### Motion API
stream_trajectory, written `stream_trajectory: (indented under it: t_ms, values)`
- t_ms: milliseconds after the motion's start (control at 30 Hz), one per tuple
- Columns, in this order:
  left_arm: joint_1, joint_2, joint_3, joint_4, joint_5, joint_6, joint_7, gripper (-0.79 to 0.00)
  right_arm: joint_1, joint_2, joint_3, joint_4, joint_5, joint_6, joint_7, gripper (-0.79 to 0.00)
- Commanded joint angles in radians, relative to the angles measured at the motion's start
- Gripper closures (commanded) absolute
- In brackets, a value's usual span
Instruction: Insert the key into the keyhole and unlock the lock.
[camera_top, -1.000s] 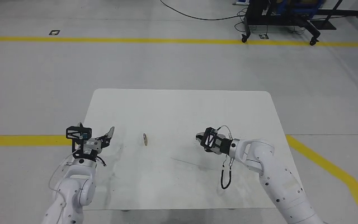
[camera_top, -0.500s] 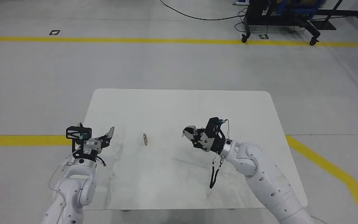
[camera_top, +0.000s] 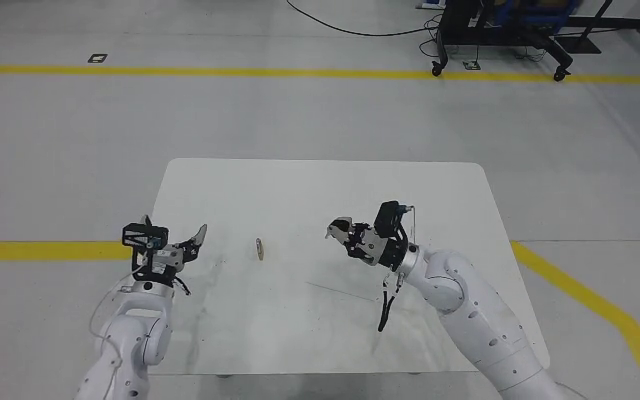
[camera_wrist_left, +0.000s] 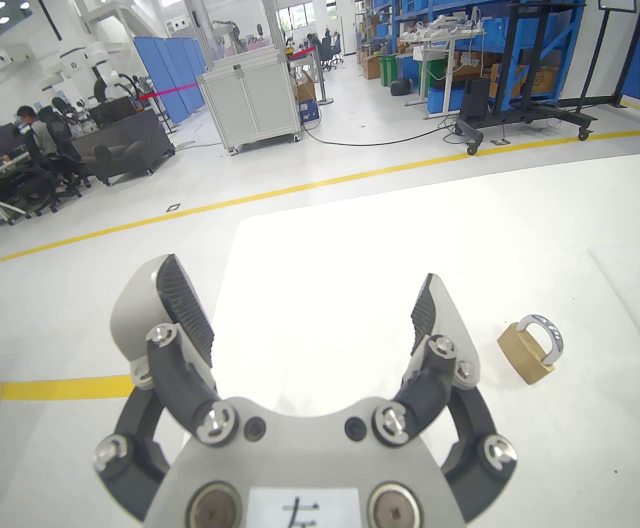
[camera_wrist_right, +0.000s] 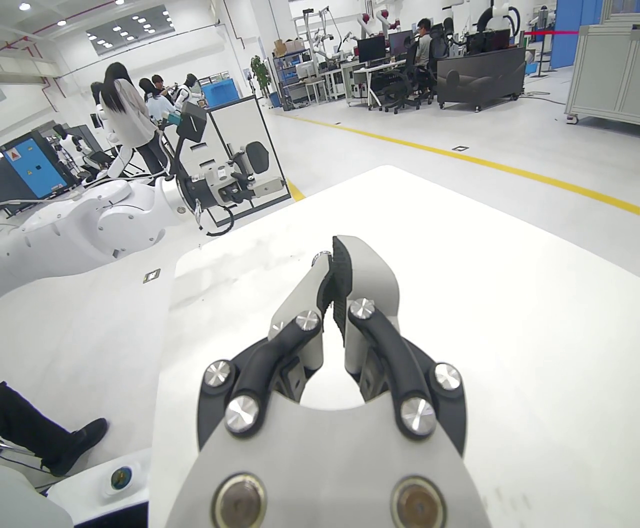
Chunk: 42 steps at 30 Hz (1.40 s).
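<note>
My right jaws pinched the key (camera_wrist_right: 320, 258); left jaws gaped empty near the lock (camera_wrist_left: 530, 350); insertion remained undone.

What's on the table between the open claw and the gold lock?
Nothing: the left wrist view shows bare white table between the left gripper and the padlock.

I can't make out the keyhole on the padlock (camera_wrist_left: 525, 352), and the closed fingers of the right gripper (camera_wrist_right: 333, 250) hide all but a small metal tip (camera_wrist_right: 318, 258).
</note>
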Motion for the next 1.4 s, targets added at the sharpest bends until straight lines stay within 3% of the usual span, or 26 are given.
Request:
stream_trajectory:
  t_ms: [0, 133, 267, 367, 433, 800, 933, 1167, 1267, 1300, 1367]
  values:
    - [-0.021, -0.009, 0.027, -0.006, -0.252, -0.051, -0.021, -0.785, -0.007, -0.003, 0.000, 0.006, 0.104, 0.012, -0.011, 0.000]
    - [-0.073, -0.026, 0.073, -0.013, -0.733, -0.160, -0.160, -0.785, -0.016, -0.008, -0.002, 0.006, 0.205, 0.051, -0.009, 0.000]
    - [-0.136, -0.029, 0.097, 0.027, -1.036, -0.238, -0.355, -0.785, -0.025, -0.014, -0.010, 0.008, 0.272, 0.056, -0.031, 0.000]
    - [-0.180, -0.030, 0.101, 0.064, -1.142, -0.218, -0.428, -0.785, -0.027, -0.017, -0.001, 0.001, 0.281, 0.053, -0.073, 0.000]
    - [-0.209, -0.027, 0.095, 0.083, -1.076, -0.162, -0.428, -0.785, -0.028, -0.017, 0.001, -0.001, 0.280, 0.053, -0.082, 0.000]
    - [-0.215, -0.027, 0.107, 0.079, -1.033, -0.156, -0.418, -0.785, -0.033, -0.017, -0.005, -0.003, 0.285, 0.055, -0.072, 0.000]
    - [-0.215, -0.031, 0.135, 0.083, -1.095, -0.222, -0.419, -0.785, -0.038, -0.022, -0.020, -0.003, 0.348, 0.093, -0.034, 0.000]
    - [-0.278, -0.035, 0.191, 0.180, -1.544, -0.436, -0.690, -0.785, -0.042, -0.028, -0.031, 0.010, 0.436, 0.116, -0.002, 0.000]
    - [-0.320, -0.032, 0.212, 0.227, -1.527, -0.487, -0.783, -0.782, -0.051, -0.029, -0.031, -0.001, 0.464, 0.113, 0.006, 0.000]
    - [-0.330, -0.031, 0.226, 0.232, -1.503, -0.504, -0.811, -0.745, -0.054, -0.029, -0.029, -0.006, 0.471, 0.112, 0.013, 0.000]
    - [-0.345, -0.031, 0.255, 0.238, -1.493, -0.537, -0.861, -0.776, -0.062, -0.028, -0.027, -0.018, 0.489, 0.106, 0.028, 0.000]
